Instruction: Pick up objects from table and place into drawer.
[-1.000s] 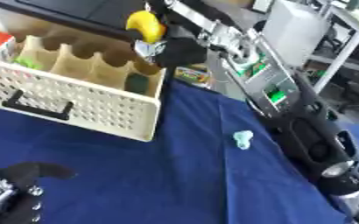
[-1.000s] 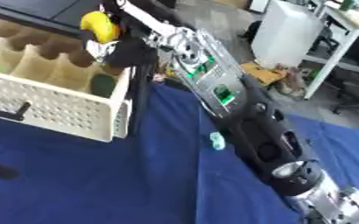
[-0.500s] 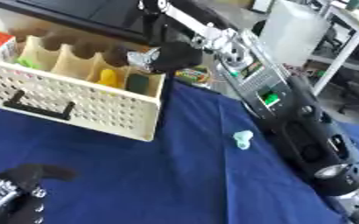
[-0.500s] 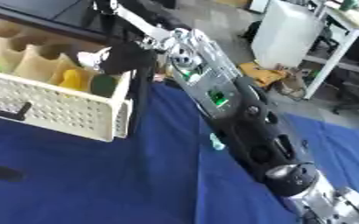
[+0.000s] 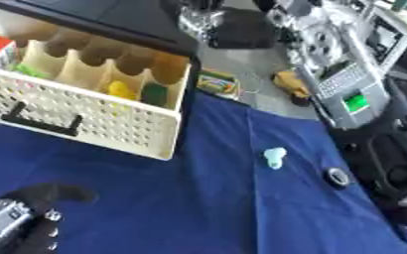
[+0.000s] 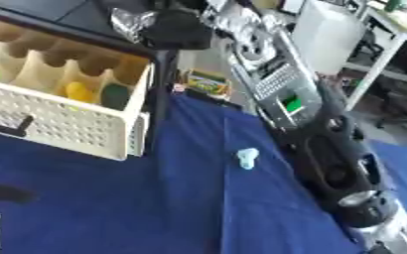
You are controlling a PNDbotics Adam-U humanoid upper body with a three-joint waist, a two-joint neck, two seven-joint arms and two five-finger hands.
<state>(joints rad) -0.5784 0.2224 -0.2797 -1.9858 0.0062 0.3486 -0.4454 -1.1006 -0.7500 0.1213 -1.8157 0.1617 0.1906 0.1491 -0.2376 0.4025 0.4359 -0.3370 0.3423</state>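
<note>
my right hand (image 6: 168, 27) raised behind cream perforated plastic drawer (image 5: 85, 116), fingers unreadable, yellow object (image 5: 120, 90) in compartment, left hand (image 5: 20, 225) idle, grip unclear

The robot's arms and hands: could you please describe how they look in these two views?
The right arm is bulky: silver-grey panels with a bright green marking near the wrist, then glossy black rounded housings and a silver ring joint lower down. Its right hand shows black with a silvery part. The left hand, at the lower left corner, is black with a silver metal body and small screws.

A yellow object (image 6: 78, 91) lies in the drawer (image 6: 59, 131) (cream, perforated); right robot hand (image 6: 174, 29) blurred above.
</note>
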